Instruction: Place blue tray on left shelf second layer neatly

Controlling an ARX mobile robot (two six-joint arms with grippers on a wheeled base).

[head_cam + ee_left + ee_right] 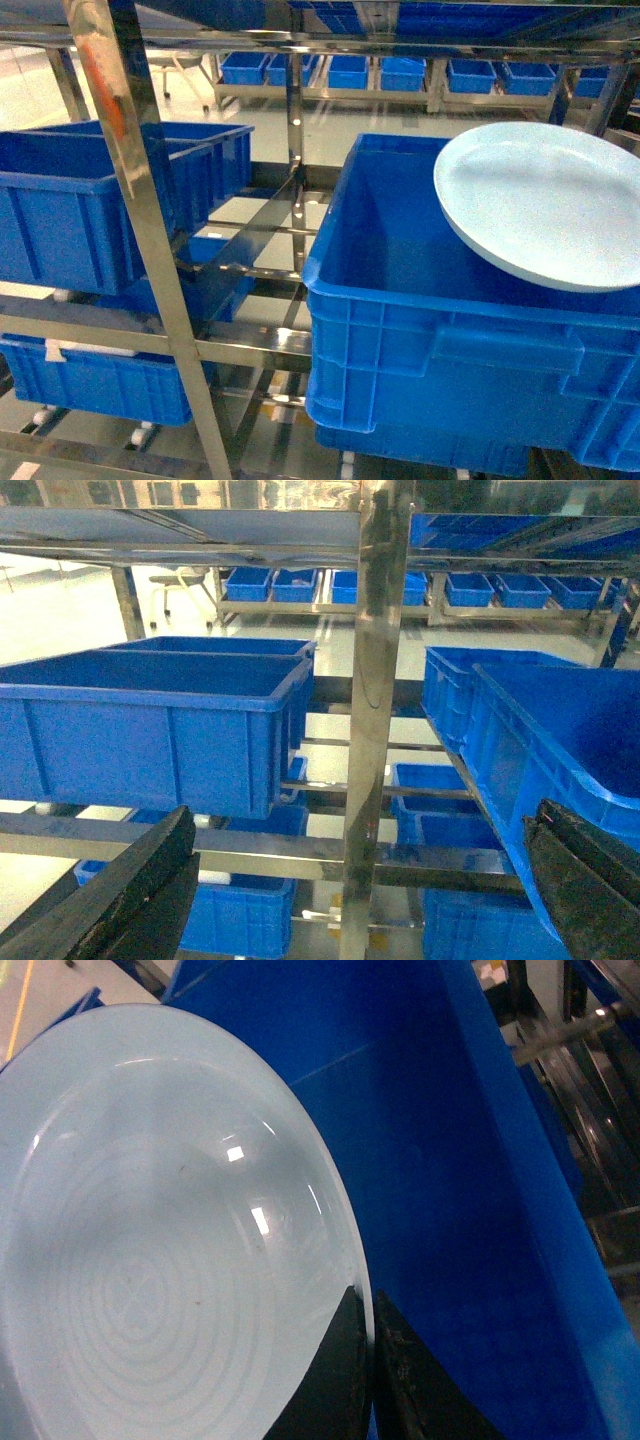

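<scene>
The blue tray [548, 200] is a pale, glossy round dish that hangs tilted over the open top of a deep blue crate [440, 340] at the right of the head view. My right gripper [369, 1305] is shut on the tray [170, 1250], pinching its rim at the near right edge; this gripper does not show in the head view. The left gripper [362, 818] is open and empty, and faces a post [375, 710] of the steel shelf. The shelf [140, 230] on the left has rail tiers [90, 335] that carry blue crates.
Two deep blue crates [100, 200] sit side by side on the left tier, and another [95, 380] sits on the tier below. A slanted steel post [120, 130] stands close in front. More blue crates [400, 72] line a far rack.
</scene>
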